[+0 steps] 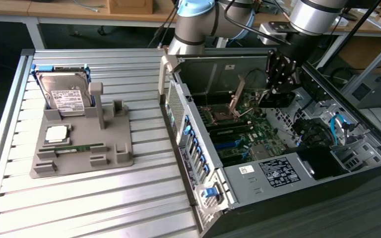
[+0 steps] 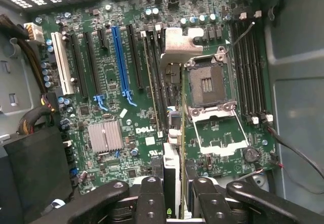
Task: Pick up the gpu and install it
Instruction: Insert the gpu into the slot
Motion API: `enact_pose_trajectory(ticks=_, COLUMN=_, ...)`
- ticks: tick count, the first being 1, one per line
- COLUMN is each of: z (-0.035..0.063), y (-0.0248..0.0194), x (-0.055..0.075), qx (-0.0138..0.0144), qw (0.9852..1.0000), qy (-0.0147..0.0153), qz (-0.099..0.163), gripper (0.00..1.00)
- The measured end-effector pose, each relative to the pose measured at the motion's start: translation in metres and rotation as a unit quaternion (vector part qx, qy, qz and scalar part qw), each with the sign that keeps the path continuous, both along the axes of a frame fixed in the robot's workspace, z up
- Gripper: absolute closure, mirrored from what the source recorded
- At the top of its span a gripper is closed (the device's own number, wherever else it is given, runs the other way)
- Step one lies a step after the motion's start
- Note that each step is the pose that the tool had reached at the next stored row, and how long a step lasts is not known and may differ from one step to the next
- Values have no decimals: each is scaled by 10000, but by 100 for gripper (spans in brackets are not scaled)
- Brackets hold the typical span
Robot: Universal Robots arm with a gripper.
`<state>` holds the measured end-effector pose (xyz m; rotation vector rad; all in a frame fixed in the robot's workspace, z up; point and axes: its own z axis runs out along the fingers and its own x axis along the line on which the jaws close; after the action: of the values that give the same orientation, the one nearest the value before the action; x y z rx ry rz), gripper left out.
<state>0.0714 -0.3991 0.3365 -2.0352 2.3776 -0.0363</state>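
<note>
Between the half-closed jaws sits the gpu (image 2: 171,169), gripped edge-on above the motherboard (image 2: 109,77). Its long axis seems parallel to the blue slot (image 2: 120,57) alongside.

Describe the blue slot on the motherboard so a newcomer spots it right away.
Look inside the open computer case at the green motherboard. Among the long parallel expansion slots beside the open CPU socket lies the blue slot. It is the only blue one: its neighbours are black, with one white slot at the end farthest from the socket.
</note>
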Motion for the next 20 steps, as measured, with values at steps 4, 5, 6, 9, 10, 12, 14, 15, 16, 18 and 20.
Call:
enact_pose_trajectory(ticks=4, z=0, y=0, x=0, qx=-11, qw=9999, qy=0, qz=144, gripper=73)
enact_pose_trajectory(ticks=5, z=-1, y=0, x=0, qx=-12, qw=9999, qy=0, qz=167, gripper=73)
enact_pose_trajectory(ticks=6, z=-1, y=0, x=0, qx=-14, qw=9998, qy=0, qz=187, gripper=73)
enact_pose_trajectory(ticks=9, z=-1, y=0, x=0, qx=-19, qw=9997, qy=0, qz=257, gripper=73)
enact_pose_trajectory(ticks=10, z=-1, y=0, x=0, qx=-21, qw=9996, qy=0, qz=276, gripper=73)
enact_pose_trajectory(ticks=12, z=-1, y=0, x=0, qx=-24, qw=9995, qy=0, qz=319, gripper=73)
enact_pose_trajectory(ticks=14, z=-1, y=0, x=0, qx=-28, qw=9993, qy=0, qz=366, gripper=73)
enact_pose_trajectory(ticks=15, z=-1, y=0, x=0, qx=-31, qw=9992, qy=0, qz=396, gripper=73)
enact_pose_trajectory(ticks=16, z=-1, y=0, x=0, qx=-32, qw=9991, qy=0, qz=416, gripper=73)
enact_pose_trajectory(ticks=18, z=-1, y=0, x=0, qx=-38, qw=9988, qy=0, qz=490, gripper=73)
enact_pose_trajectory(ticks=20, z=-1, y=0, x=0, qx=-42, qw=9985, qy=0, qz=540, gripper=73)
